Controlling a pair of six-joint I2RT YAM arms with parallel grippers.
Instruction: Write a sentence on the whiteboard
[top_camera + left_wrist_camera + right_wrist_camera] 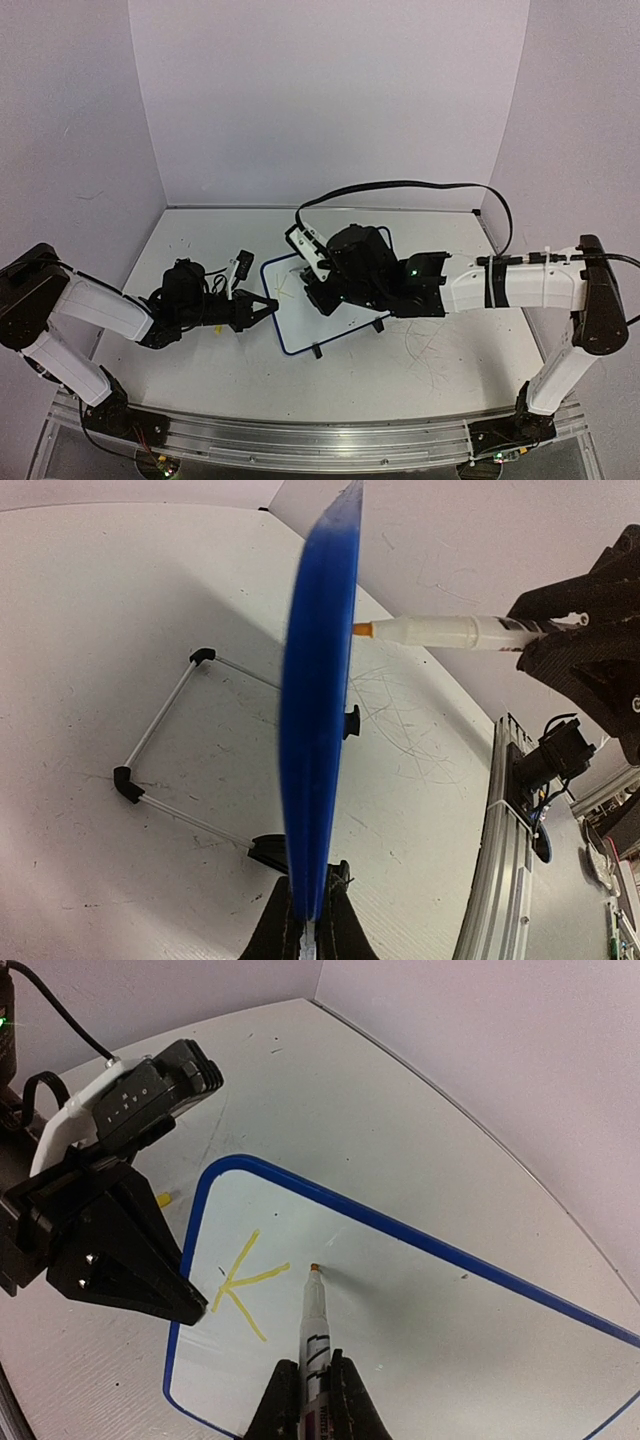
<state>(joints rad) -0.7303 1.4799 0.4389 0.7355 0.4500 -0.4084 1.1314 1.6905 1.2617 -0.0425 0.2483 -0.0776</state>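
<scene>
The whiteboard [450, 1340] is a white board with a blue frame, propped on black wire feet [160, 740]. My left gripper [312, 920] is shut on its left edge, and the left wrist view shows the frame edge-on [318, 730]. From above, the board [295, 322] lies between both arms. My right gripper [312, 1395] is shut on a white marker [314, 1330]. The marker's orange tip rests on the board just right of a yellow "K" [240, 1285], the only part of the sentence that shows. The left wrist view has the marker [440, 632] meeting the board face.
A small yellow piece [163, 1200] lies on the scuffed tabletop beside the board's left edge. The left arm's black wrist [110, 1230] hangs close over that edge. A metal rail [500, 860] runs along the table's near side. Walls close in the back and sides.
</scene>
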